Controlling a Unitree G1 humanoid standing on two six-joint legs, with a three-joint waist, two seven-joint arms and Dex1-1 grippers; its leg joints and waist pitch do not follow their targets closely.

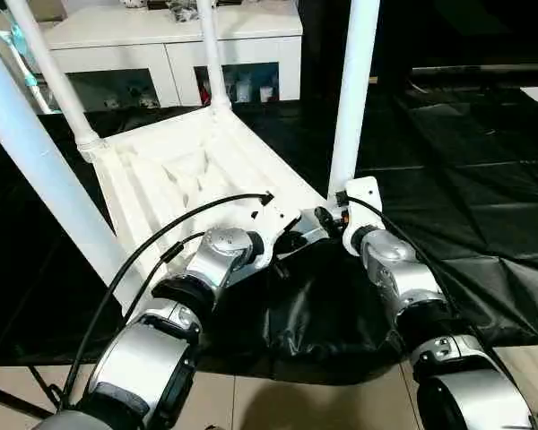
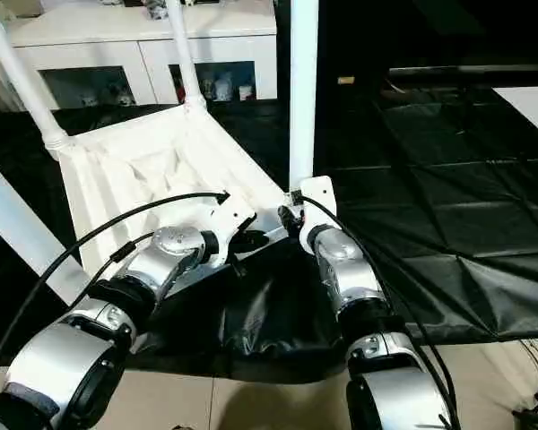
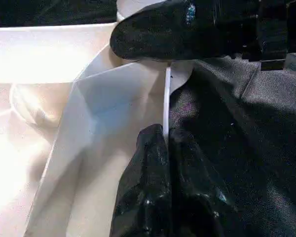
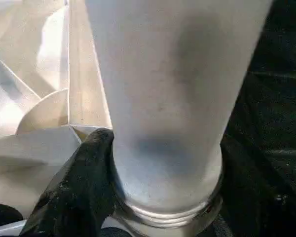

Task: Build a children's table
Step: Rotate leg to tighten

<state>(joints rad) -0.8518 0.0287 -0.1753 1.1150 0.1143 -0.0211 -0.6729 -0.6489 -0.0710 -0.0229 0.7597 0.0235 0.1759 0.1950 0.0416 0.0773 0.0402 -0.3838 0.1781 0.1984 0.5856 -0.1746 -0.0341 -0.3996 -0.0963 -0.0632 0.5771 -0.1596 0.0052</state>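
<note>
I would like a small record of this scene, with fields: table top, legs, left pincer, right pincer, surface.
table top: white top, upside down, ribs facing up
legs: four white legs standing up from the corners
left pincer: left pincer shut on the near rim of the top
right pincer: right pincer at the base of the near right leg, both black fingers gripping it
surface: black cover
background: white cabinet

Both silver forearms reach forward, wrists converging; left pincer (image 3: 166, 143) pinched closed, right pincer (image 4: 153, 148) clamped
</note>
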